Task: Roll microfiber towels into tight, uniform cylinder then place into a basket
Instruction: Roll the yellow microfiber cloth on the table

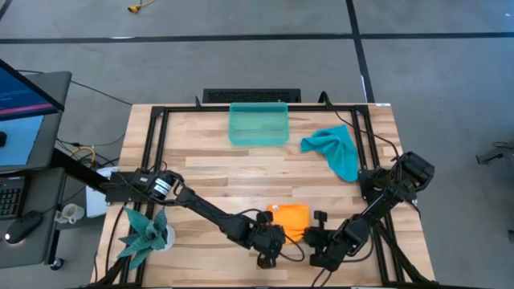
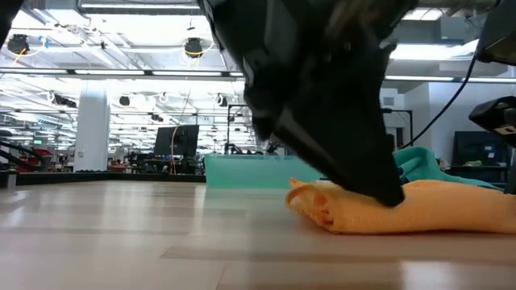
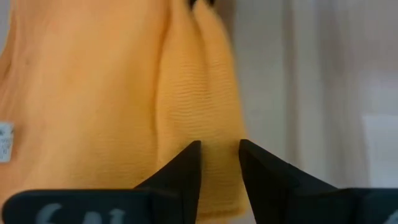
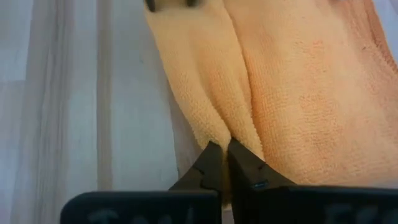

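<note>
Rolling step, orange towel [image 1: 292,220] on worktop [image 1: 241,172]: right claw [image 4: 225,149] pinched its rolled edge — left claw [image 3: 219,152] stood narrowly parted over it. Next, judged: tighten roll evenly, then basket [image 1: 259,124].

Even, bright ceiling lamps [image 2: 192,47] at eleven o'clock in the low view cast only soft shadows on the table [image 1: 265,172], while the near arm [image 2: 322,89] looms dark, blurred and out of focus.
</note>
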